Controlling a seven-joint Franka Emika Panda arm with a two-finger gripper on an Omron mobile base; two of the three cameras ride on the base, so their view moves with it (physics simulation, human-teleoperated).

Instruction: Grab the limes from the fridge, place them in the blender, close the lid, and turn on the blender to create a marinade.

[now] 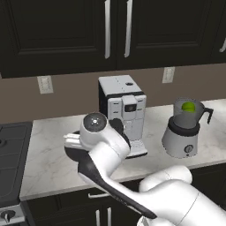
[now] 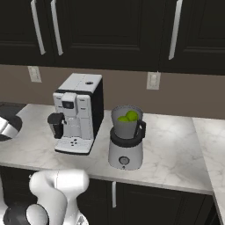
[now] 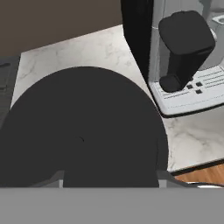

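Note:
The blender (image 1: 181, 140) (image 2: 125, 151) stands on the counter to the right of the coffee machine, its dark jar open at the top. Bright green limes (image 1: 188, 107) (image 2: 128, 117) lie inside the jar. The black round lid (image 3: 87, 127) (image 1: 70, 153) is left of the coffee machine, directly under my hand. My gripper (image 1: 73, 148) points down onto it, and in the hand view the lid's raised knob fills the space between the fingers. Whether the lid rests on the counter I cannot tell. The fridge is out of view.
A white boxy coffee machine (image 1: 123, 110) (image 2: 77, 112) (image 3: 183, 52) stands close to the right of the lid. A stove (image 1: 9, 150) borders the marble counter (image 1: 48, 163) on the left. Dark cabinets hang above. The counter's front edge is near the lid.

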